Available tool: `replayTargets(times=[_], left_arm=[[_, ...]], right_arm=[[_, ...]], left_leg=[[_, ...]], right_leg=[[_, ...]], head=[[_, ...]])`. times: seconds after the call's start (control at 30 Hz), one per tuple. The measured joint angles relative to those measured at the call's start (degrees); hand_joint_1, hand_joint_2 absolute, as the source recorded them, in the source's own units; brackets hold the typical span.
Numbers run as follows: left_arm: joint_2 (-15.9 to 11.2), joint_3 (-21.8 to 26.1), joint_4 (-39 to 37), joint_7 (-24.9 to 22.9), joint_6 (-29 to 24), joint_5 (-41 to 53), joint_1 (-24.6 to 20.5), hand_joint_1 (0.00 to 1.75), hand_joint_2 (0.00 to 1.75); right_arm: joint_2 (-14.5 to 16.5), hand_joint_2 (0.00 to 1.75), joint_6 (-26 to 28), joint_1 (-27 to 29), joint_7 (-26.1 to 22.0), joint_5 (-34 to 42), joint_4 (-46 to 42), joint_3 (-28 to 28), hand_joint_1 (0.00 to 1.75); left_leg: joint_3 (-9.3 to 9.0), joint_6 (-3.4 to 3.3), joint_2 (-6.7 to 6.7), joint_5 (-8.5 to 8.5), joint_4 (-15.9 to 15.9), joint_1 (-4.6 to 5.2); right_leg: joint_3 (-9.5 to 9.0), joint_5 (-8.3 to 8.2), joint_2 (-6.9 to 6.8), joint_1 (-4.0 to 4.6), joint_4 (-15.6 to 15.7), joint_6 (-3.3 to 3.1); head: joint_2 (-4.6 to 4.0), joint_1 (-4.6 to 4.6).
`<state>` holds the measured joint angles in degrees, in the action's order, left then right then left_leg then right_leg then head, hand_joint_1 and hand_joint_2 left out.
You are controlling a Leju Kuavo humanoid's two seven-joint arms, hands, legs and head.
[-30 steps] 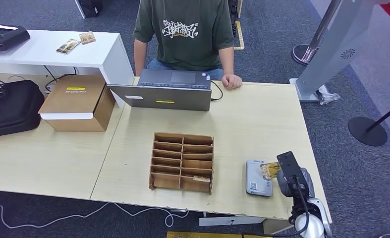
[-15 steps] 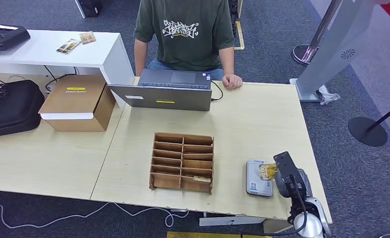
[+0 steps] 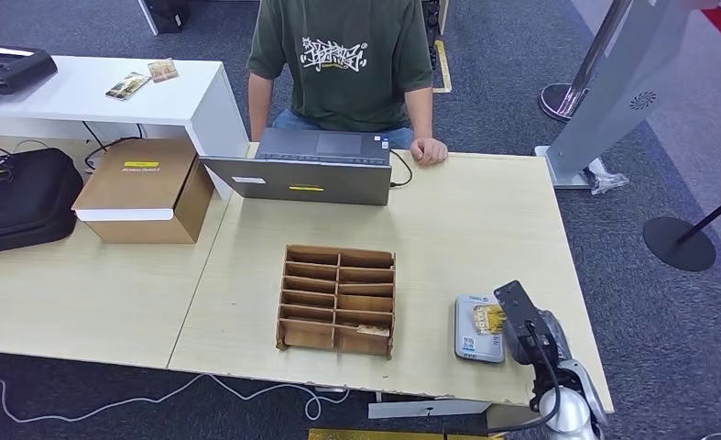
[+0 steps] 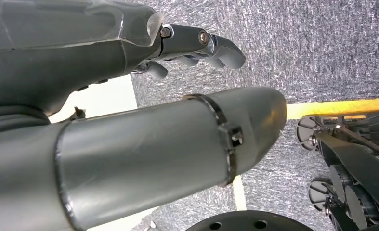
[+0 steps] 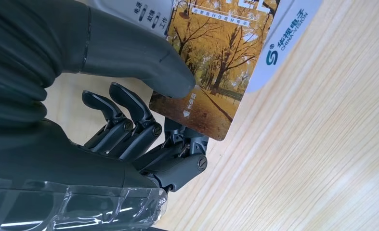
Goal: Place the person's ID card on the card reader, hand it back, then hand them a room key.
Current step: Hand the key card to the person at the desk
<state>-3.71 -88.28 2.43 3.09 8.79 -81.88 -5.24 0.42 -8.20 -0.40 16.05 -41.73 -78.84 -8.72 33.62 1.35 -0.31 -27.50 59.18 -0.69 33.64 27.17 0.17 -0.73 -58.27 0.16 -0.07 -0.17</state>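
Observation:
My right hand (image 3: 524,318) holds a hotel key card (image 3: 486,317), printed with yellow autumn trees, over the grey card reader (image 3: 472,341) near the table's front right corner. In the right wrist view the thumb (image 5: 144,57) presses on top of the card (image 5: 216,62) and the darker fingers (image 5: 129,125) curl beneath it, with the reader (image 5: 283,38) under the card's far part. I cannot tell if the card touches the reader. A room key card (image 3: 371,330) lies in a near slot of the wooden rack (image 3: 337,299). My left hand (image 4: 144,144) hangs over the carpet, holding nothing.
A person in a green shirt (image 3: 343,55) sits across the table with one hand (image 3: 429,149) resting on its far edge. A grey laptop (image 3: 306,165) stands in front of them. A cardboard box (image 3: 146,188) and a black bag (image 3: 17,197) are at the left.
My right hand has moved a little down with the card, bringing it closer to the reader. The person has stayed still.

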Motion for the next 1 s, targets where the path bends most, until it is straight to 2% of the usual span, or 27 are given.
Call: replayTargets(times=[0.3,0.4,0.7,1.0], left_arm=[[0.0,0.0,0.0,0.0,0.0,0.0,0.0,0.00,0.00],[0.0,0.0,0.0,0.1,-0.1,-0.1,0.0,0.00,0.00],[0.2,0.0,0.0,0.5,-0.5,0.2,0.0,0.00,0.00],[0.4,0.0,0.0,1.0,-0.6,1.3,0.0,0.00,0.00]], right_arm=[[0.0,1.75,1.2,-0.4,0.2,-0.1,0.6,0.2,1.75],[0.0,1.75,3.5,-0.4,-0.6,0.0,0.4,0.2,1.75],[1.5,1.75,15.1,-0.5,-8.7,3.3,-3.6,-0.1,1.75],[2.9,1.75,19.8,-0.5,-12.5,2.3,-7.4,-0.1,1.75]], left_leg=[[-0.05,0.00,0.01,0.00,0.0,0.00],[-0.03,0.00,0.01,0.00,0.0,0.01],[-0.01,0.00,0.00,0.00,0.0,0.01],[0.02,0.00,0.00,0.00,0.0,0.01]], right_leg=[[-0.04,0.00,0.00,0.00,0.0,0.00],[-0.04,0.00,-0.01,0.00,0.0,0.00],[-0.01,0.00,-0.01,0.00,0.0,0.00],[0.00,0.00,-0.01,0.00,0.0,0.00]], head=[[0.00,-0.01],[0.00,-0.01],[0.00,-0.01],[0.00,-0.01]])
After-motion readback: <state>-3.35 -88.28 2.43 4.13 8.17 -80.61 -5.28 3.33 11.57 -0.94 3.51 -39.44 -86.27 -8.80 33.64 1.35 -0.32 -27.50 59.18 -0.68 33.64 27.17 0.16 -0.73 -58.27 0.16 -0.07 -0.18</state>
